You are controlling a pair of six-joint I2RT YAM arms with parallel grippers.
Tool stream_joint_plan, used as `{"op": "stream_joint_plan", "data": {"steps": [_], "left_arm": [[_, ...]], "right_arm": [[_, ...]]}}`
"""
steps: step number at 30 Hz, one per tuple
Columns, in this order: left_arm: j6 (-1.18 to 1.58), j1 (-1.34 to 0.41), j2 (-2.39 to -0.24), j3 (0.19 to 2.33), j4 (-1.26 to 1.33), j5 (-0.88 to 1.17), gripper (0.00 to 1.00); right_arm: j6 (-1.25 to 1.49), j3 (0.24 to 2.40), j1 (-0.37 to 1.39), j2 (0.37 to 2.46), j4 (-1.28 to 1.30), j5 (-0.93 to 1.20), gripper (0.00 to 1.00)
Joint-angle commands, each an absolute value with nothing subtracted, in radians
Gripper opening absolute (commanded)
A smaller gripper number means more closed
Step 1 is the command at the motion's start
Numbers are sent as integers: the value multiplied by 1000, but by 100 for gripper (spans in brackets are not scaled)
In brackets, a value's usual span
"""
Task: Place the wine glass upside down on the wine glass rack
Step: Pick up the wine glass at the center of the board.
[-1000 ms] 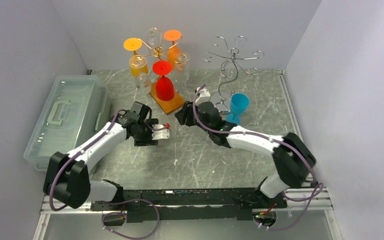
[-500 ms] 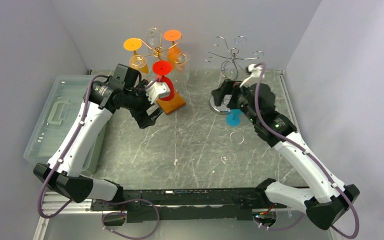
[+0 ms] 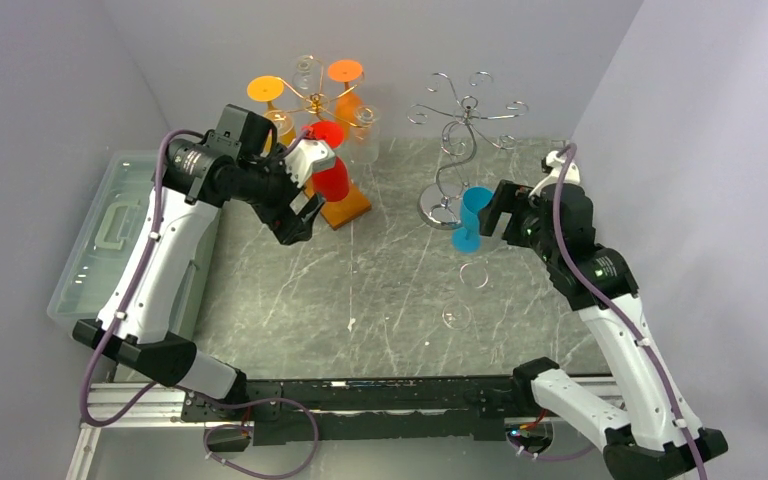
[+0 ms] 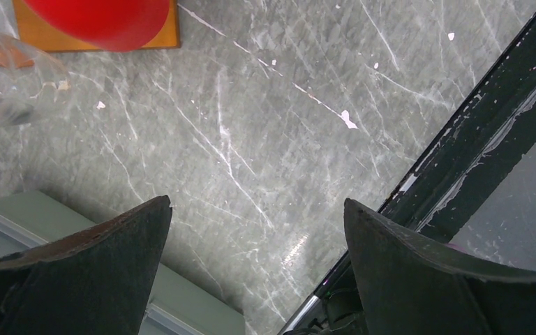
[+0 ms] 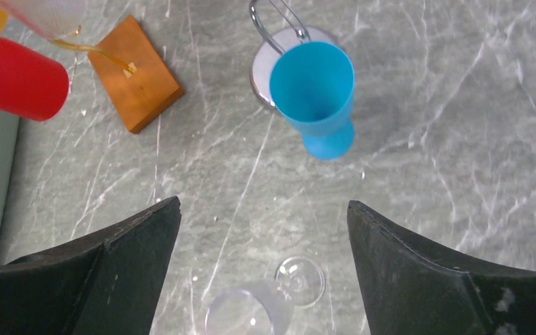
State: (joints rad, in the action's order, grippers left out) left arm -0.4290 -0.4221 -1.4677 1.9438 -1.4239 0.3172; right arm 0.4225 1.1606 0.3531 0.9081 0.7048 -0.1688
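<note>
Two grippers gape wide on my monitors, neither holding anything: left gripper (image 4: 258,206) at upper left beside the red glass (image 3: 330,180), right gripper (image 5: 264,204) at right, near the blue glass (image 3: 473,215) standing upright beside the rack (image 3: 465,130) base. A clear glass (image 5: 300,280) stands lower centre.
</note>
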Motion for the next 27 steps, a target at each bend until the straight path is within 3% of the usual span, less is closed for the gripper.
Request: {"op": "stream_joint_plan", "data": {"steps": [1, 4, 16, 27], "left_arm": [[-361, -419, -1468, 1920, -1412, 340, 99], [-355, -419, -1465, 1871, -1385, 334, 100], [-366, -420, -1490, 1814, -1345, 359, 99], [-360, -420, -1493, 1803, -1324, 397, 100]], "right_arm": [[421, 1216, 334, 912, 892, -82, 81], [451, 1212, 334, 895, 1008, -53, 68], [487, 1068, 336, 815, 1050, 147, 61], [468, 1008, 336, 885, 965, 75, 57]]}}
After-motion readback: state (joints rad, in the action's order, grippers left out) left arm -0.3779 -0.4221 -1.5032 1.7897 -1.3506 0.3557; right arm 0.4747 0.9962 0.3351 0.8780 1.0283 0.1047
